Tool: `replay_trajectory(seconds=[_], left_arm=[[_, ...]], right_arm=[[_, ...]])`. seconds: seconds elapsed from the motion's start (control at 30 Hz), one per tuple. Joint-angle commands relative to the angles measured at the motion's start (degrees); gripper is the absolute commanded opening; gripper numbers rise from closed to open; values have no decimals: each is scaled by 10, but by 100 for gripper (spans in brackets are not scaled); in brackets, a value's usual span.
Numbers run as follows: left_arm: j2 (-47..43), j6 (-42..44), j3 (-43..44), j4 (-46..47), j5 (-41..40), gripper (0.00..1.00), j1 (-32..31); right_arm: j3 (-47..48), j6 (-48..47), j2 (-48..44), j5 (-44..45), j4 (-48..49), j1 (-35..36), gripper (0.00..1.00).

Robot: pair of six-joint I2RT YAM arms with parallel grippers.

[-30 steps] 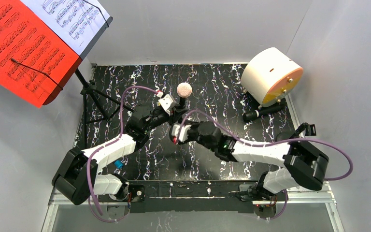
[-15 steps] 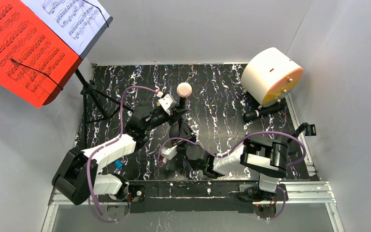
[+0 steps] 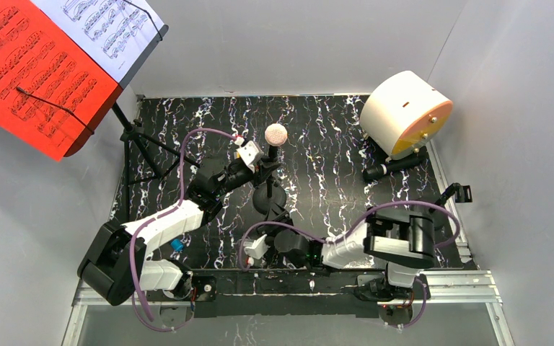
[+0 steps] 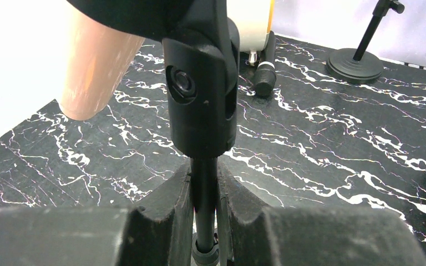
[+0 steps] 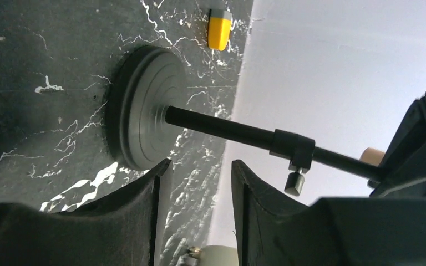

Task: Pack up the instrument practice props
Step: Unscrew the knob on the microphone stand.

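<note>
My left gripper (image 3: 261, 166) is shut on the thin black pole (image 4: 205, 199) of the beige-headed microphone (image 3: 275, 134), just under its black clip (image 4: 202, 94). The pole stands upright on its round base (image 3: 268, 198). My right gripper (image 3: 278, 223) is open and empty, low near the table's front. In the right wrist view its jaws (image 5: 199, 183) stand apart just short of that base (image 5: 138, 122). The black microphone (image 3: 395, 166) lies by the white cylinder. A second round-based pole (image 4: 358, 61) stands at the right. The tripod music rack (image 3: 133, 137) holds red (image 3: 29, 72) and white (image 3: 115, 29) sheets.
The big white cylinder with an orange face (image 3: 404, 115) sits at the back right. A small yellow block (image 5: 219, 29) lies on the black marbled table (image 3: 332, 144). Grey walls close in the left, back and right sides.
My right arm has pulled back from beside the pole toward the near edge and dropped low. My left gripper has kept its hold on the pole without moving.
</note>
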Motion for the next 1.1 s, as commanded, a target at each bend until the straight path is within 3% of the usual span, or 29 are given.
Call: replay_trajectory(seconds=[0.0, 0.27, 0.6, 0.93, 1.07], left_arm=[[-5, 8, 5, 25, 5, 0, -3], [-5, 6, 6, 25, 7, 0, -3], [-6, 5, 6, 25, 9, 0, -3], [-8, 5, 6, 25, 10, 0, -3], [-8, 5, 6, 25, 10, 0, -3]], right_arm=[[13, 199, -98, -40, -112, -3, 52], [42, 516, -242, -185, -263, -77, 66], [42, 853, -328, -422, -252, -266, 75], [44, 1042, -250, -585, -155, -388, 68], [48, 1058, -225, -625, -129, -405, 65]])
